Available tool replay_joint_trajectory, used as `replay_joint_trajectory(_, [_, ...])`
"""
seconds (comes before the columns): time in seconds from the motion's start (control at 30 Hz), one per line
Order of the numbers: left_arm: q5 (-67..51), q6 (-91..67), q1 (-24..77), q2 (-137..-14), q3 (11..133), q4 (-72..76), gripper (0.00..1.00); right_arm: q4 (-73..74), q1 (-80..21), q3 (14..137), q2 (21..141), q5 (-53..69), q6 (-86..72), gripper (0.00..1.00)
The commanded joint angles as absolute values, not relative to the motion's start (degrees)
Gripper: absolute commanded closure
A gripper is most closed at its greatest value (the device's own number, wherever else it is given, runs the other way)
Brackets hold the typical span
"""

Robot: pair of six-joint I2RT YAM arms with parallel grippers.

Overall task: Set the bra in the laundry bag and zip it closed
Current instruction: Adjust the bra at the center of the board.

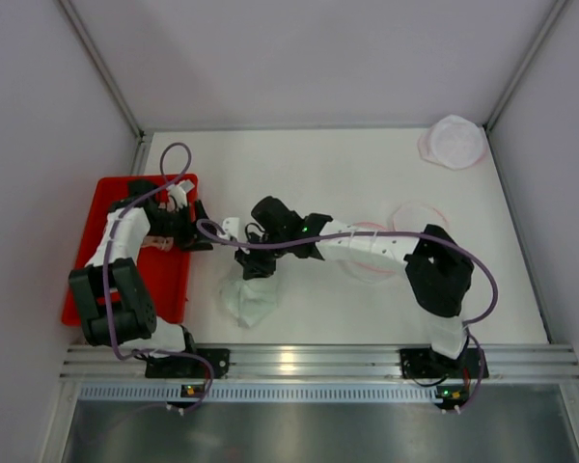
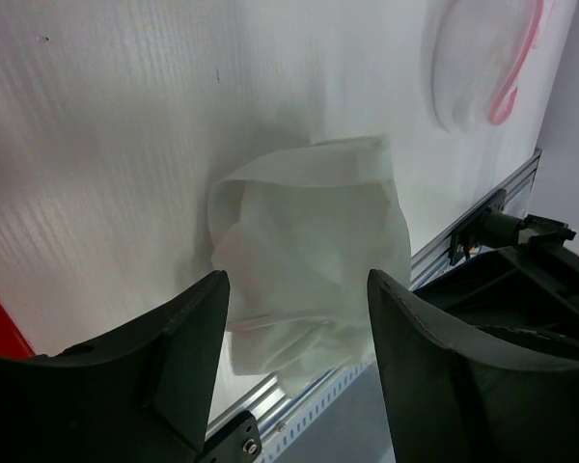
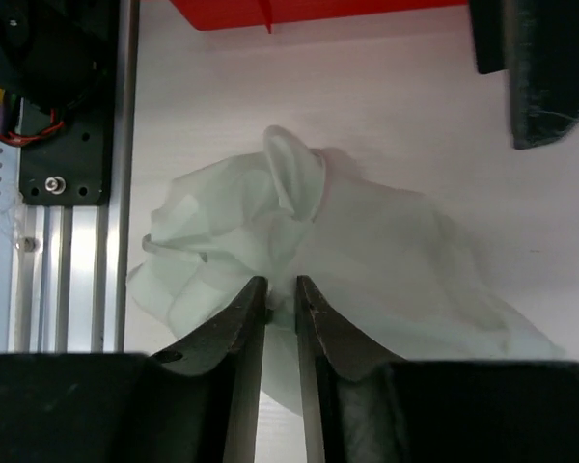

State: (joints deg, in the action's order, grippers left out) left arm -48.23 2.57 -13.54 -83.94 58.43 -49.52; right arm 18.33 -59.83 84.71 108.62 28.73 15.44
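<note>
The bra [image 1: 249, 297] is a crumpled white fabric heap near the table's front edge. It also shows in the left wrist view [image 2: 309, 251] and the right wrist view [image 3: 367, 251]. My right gripper [image 1: 256, 268] reaches left across the table. Its jaws [image 3: 281, 289] are opening just above the bra. The laundry bag [image 1: 405, 217], flat, translucent white with pink trim, lies partly under my right arm. It also shows in the left wrist view [image 2: 478, 63]. My left gripper [image 1: 201, 231] is open and empty, just left of the bra [image 2: 299, 289].
A red tray [image 1: 174, 280] lies at the left under my left arm. A second white, pink-trimmed domed bag [image 1: 453, 142] sits in the far right corner. The aluminium rail [image 1: 309, 362] runs along the front edge just below the bra.
</note>
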Motion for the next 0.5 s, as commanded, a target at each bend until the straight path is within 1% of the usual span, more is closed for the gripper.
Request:
replay_joint_trajectory(0.0, [-47.81,1.41,-13.45,-84.37,61.43,-50.10,0.35,14.06,-63.53,83.94,109.25,32.25,14.94,0.79])
replay_joint_trajectory(0.07, [-46.16,1.32,-13.36,-83.94,61.61,-50.19,0.34,14.67,-64.51,83.94,109.51,34.00,15.47,0.68])
replay_joint_trajectory(0.13, [-44.66,2.02,-13.36,-82.97,61.35,-50.19,0.34,14.59,-65.04,84.02,108.99,36.90,14.60,0.62])
replay_joint_trajectory(0.17, [-43.52,2.20,-13.36,-82.71,61.26,-50.19,0.34,14.50,-65.13,83.94,107.77,37.35,13.89,0.57])
replay_joint_trajectory(0.23, [-42.45,3.24,-13.45,-82.53,61.00,-50.79,0.33,13.63,-64.08,83.33,105.92,39.54,12.58,0.51])
replay_joint_trajectory(0.27, [-42.10,3.34,-13.36,-82.53,61.00,-50.97,0.33,10.66,-63.29,81.67,103.82,40.07,8.91,0.42])
replay_joint_trajectory(0.33, [-41.66,4.30,-13.36,-82.62,61.61,-51.67,0.34,7.22,-59.25,80.08,102.22,43.32,4.07,0.39])
replay_joint_trajectory(0.37, [-41.49,4.48,-13.36,-82.62,61.87,-51.68,0.33,5.64,-57.41,78.76,101.43,44.46,-1.53,0.37])
replay_joint_trajectory(0.4, [-41.22,4.66,-13.36,-82.44,62.48,-51.68,0.33,3.19,-54.00,78.23,101.16,46.21,-3.23,0.37])
replay_joint_trajectory(0.47, [-41.22,4.75,-13.36,-82.35,63.19,-51.59,0.33,1.94,-51.34,77.17,101.34,47.19,-6.22,0.35])
